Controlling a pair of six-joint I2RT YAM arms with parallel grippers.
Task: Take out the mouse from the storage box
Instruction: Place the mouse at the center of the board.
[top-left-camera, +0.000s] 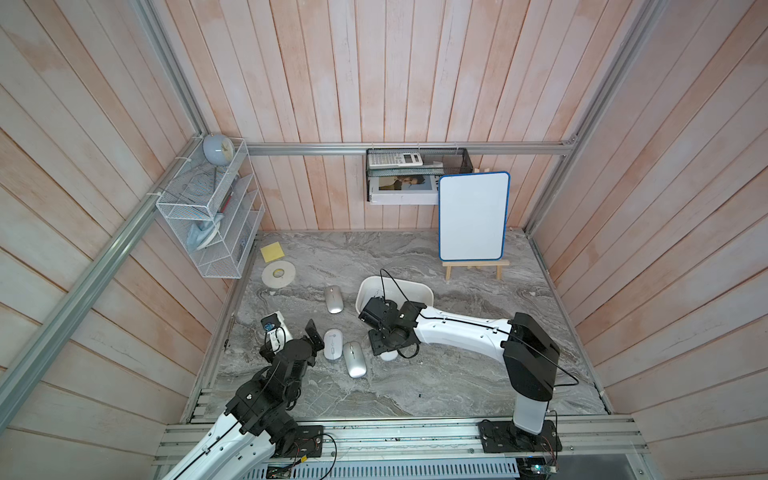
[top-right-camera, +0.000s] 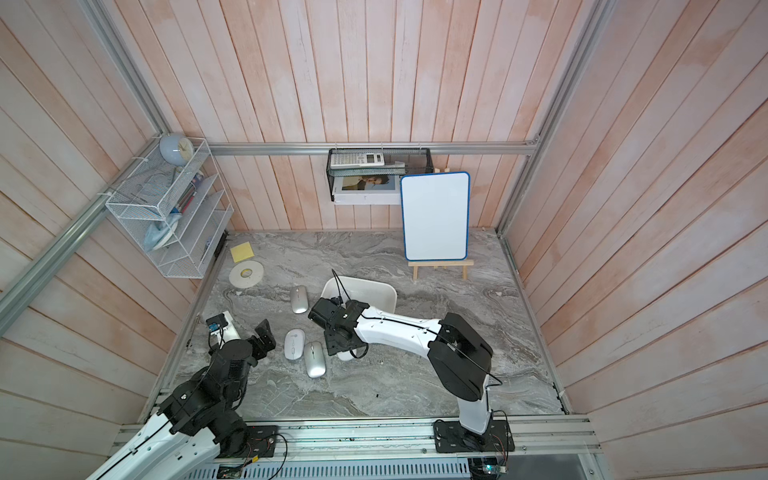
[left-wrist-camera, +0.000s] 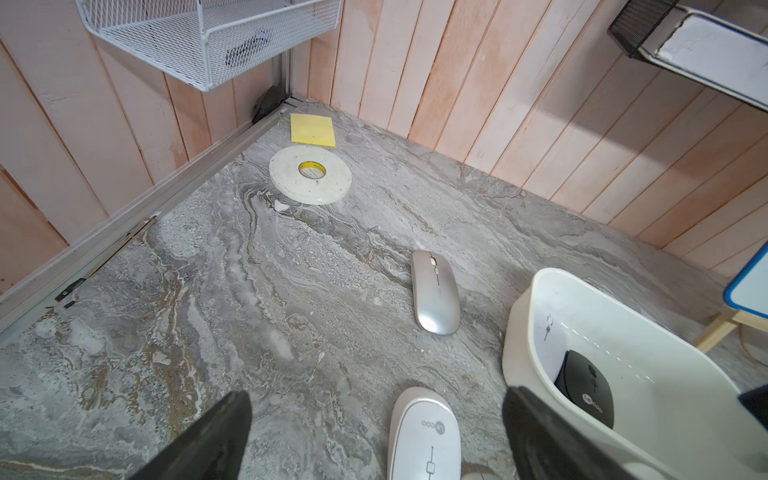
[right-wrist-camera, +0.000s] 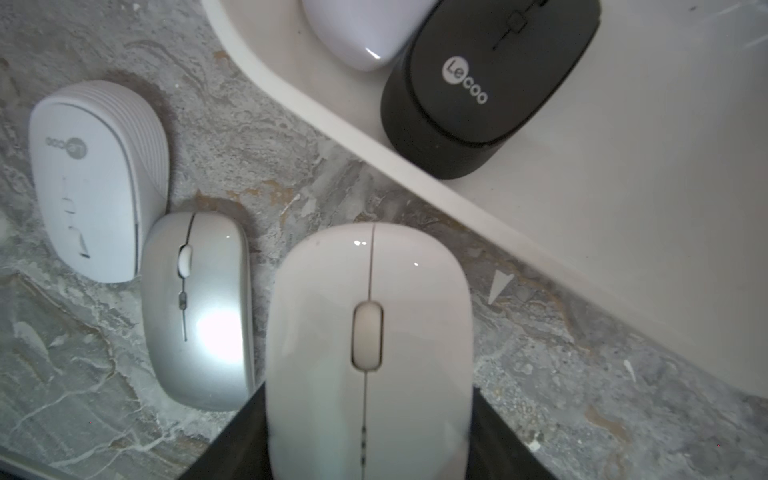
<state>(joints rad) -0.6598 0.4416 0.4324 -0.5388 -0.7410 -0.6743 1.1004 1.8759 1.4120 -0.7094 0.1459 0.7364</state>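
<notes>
- Right gripper (right-wrist-camera: 370, 436): black fingers (right-wrist-camera: 232, 444) closed on the flanks of a white mouse (right-wrist-camera: 370, 311), scroll wheel up
- The grip is plain in the right wrist view only; in both top views the white mouse (top-left-camera: 388, 355) is a pale sliver under the wrist
- The white mouse is outside the storage box (right-wrist-camera: 602, 216), just beside its near wall and over the worktop (right-wrist-camera: 582, 395); whether it touches the worktop cannot be told
- Storage box (top-left-camera: 417, 291): about mid-worktop, toward the far edge
- Contents, wrist views only: black mouse (right-wrist-camera: 490, 83) and glossy white mouse (right-wrist-camera: 361, 33), side by side; the right arm covers them in the top views
- Ribbed white mouse (right-wrist-camera: 95, 183) and silver mouse (right-wrist-camera: 195, 311): close together on the worktop, toward the left edge from the held one
- Second silver mouse (top-left-camera: 333, 299): alone, left of the storage box
- Left gripper (left-wrist-camera: 374, 432): jaws wide apart, left of the ribbed white mouse
- Tape roll (top-left-camera: 278, 275), yellow note pad (top-left-camera: 272, 252): far left corner
</notes>
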